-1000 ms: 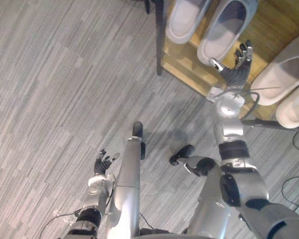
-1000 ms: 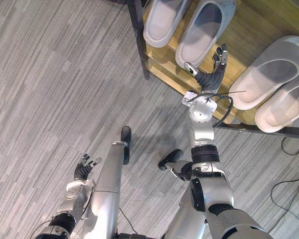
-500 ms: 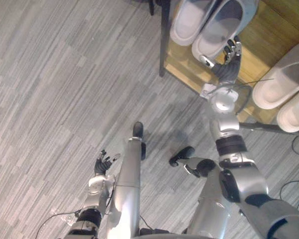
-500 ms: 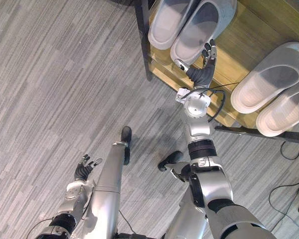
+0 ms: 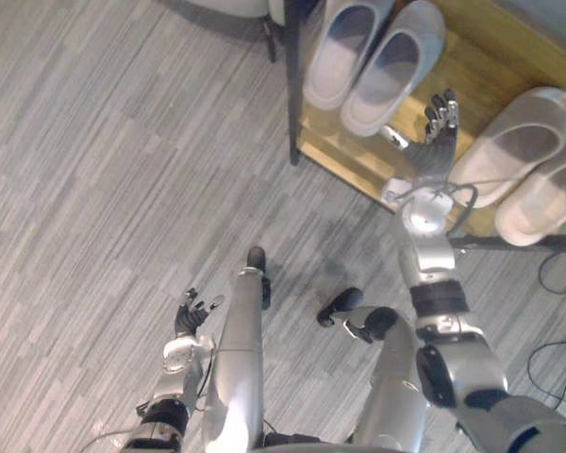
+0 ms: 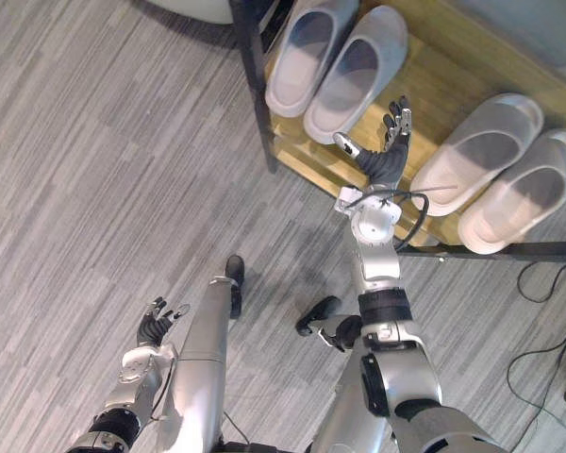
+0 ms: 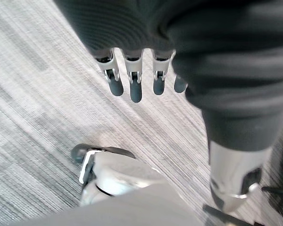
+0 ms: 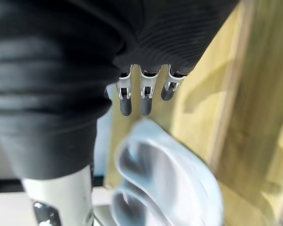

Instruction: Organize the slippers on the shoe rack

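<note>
Fingers (image 8: 145, 101) of my right robot hand (image 6: 387, 156) stood straight and spread, the thumb out to one side, and they held nothing. The hand hung over the wooden shelf of the shoe rack (image 6: 439, 66), in the bare stretch between the two pairs. The grey slippers (image 6: 354, 75) lay side by side at about eleven o'clock from the hand, toes pointing away from me, hard against the rack's dark corner post. My thumb tip was just beside the heel of the nearer grey one; I could not tell whether it touched. In the right wrist view that grey slipper showed just past my fingertips, with the yellow wood alongside it. The pale slippers (image 6: 476, 156) lay at about three o'clock from the hand, also as a pair, side by side and slanted on the same shelf, apart from my fingers.

My left robot hand (image 6: 156, 326) hung low at about seven o'clock in the eye view, well away from the rack, over the grey striped floor (image 6: 85, 189). Its fingers were loosely open and held nothing.
</note>
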Robot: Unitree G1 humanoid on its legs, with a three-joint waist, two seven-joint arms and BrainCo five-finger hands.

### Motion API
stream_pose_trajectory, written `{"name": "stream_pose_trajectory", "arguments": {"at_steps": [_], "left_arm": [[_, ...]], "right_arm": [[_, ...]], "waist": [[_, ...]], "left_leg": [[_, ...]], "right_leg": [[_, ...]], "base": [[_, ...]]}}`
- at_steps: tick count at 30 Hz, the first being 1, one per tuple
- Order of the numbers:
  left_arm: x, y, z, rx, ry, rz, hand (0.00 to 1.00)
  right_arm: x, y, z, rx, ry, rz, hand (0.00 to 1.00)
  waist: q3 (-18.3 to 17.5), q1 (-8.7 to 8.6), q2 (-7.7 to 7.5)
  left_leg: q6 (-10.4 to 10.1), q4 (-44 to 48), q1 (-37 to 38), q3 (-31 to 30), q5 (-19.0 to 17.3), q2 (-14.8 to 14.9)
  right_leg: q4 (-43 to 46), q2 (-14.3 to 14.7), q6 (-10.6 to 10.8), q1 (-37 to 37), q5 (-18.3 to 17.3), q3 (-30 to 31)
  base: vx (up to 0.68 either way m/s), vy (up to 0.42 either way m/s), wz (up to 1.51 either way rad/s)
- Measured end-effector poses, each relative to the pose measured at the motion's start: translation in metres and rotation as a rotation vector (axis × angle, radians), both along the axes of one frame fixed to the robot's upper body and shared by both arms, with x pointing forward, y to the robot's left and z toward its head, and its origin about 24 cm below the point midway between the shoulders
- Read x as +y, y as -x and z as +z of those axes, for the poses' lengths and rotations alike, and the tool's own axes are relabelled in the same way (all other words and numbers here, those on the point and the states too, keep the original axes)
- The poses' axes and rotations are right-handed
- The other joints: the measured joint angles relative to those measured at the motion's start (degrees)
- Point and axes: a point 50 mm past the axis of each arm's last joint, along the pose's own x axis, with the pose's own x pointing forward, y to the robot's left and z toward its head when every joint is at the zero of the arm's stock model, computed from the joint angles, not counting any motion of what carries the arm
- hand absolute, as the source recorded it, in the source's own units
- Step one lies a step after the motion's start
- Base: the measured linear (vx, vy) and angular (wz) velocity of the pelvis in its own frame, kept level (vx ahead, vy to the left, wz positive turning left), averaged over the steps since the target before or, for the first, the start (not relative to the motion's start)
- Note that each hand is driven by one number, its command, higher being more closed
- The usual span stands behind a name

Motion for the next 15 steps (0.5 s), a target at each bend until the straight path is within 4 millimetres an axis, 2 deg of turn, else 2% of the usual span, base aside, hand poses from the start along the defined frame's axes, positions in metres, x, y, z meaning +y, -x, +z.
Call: {"name": "stream_pose_trajectory", "arguments": {"at_steps": [2, 4, 6, 8, 12, 15], "left_arm": [[0.004, 0.006, -0.003, 0.018, -0.008, 0.005, 0.0], [0.005, 0.011, -0.006, 0.031, -0.009, 0.005, 0.0], [0.006, 0.021, -0.012, 0.057, -0.006, -0.005, 0.0], [0.004, 0.031, -0.018, 0.087, -0.008, -0.027, 0.0], [-0.013, 0.042, -0.029, 0.146, -0.013, -0.132, 0.0], [-0.01, 0.051, -0.037, 0.214, -0.055, -0.19, 0.0]], "right_arm": [[0.008, 0.009, -0.018, 0.035, 0.012, 0.023, 0.0], [0.016, 0.016, -0.028, 0.053, 0.044, 0.063, 0.0], [0.031, 0.029, -0.05, 0.104, 0.069, 0.125, 0.0], [0.044, 0.045, -0.077, 0.179, 0.092, 0.181, 0.0], [0.051, 0.068, -0.118, 0.318, 0.18, 0.223, 0.0], [0.045, 0.083, -0.153, 0.459, 0.219, 0.234, 0.0]], "waist": [[-0.09, -1.1, -0.2], [-0.11, -1.43, -0.23], [-0.3, -2.2, -0.56], [-1.98, -2.45, -1.26], [-5.22, -3.99, -2.66], [-7.6, -5.39, -4.53]], "left_leg": [[0.15, -1.62, 3.92, 1.44, -0.09, 0.81], [0.18, -3.02, 6.67, 2.34, -0.11, 1.36], [0.25, -6.0, 12.05, 4.42, -0.04, 2.14], [0.14, -9.28, 16.89, 6.26, -0.01, 2.53], [-0.35, -16.14, 23.81, 7.46, 0.96, 2.01], [-0.36, -22.54, 30.07, 8.93, 2.5, 1.29]], "right_leg": [[-2.26, 1.04, -0.1, 2.97, 1.14, 0.7], [-4.24, 1.93, 0.02, 5.05, 2.02, 1.06], [-7.5, 3.09, 0.73, 9.24, 3.14, 1.69], [-11.13, 4.28, 1.33, 12.82, 4.29, 2.28], [-19.16, 6.76, 2.51, 18.92, 7.25, 2.29], [-25.41, 8.27, 3.2, 23.67, 9.64, 2.71]], "base": [[-0.01, 0.022, -0.23], [0.0, 0.018, -0.25], [0.03, 0.013, -0.26], [0.06, 0.008, -0.26], [0.1, 0.051, -0.12], [0.13, 0.05, -0.14]]}}
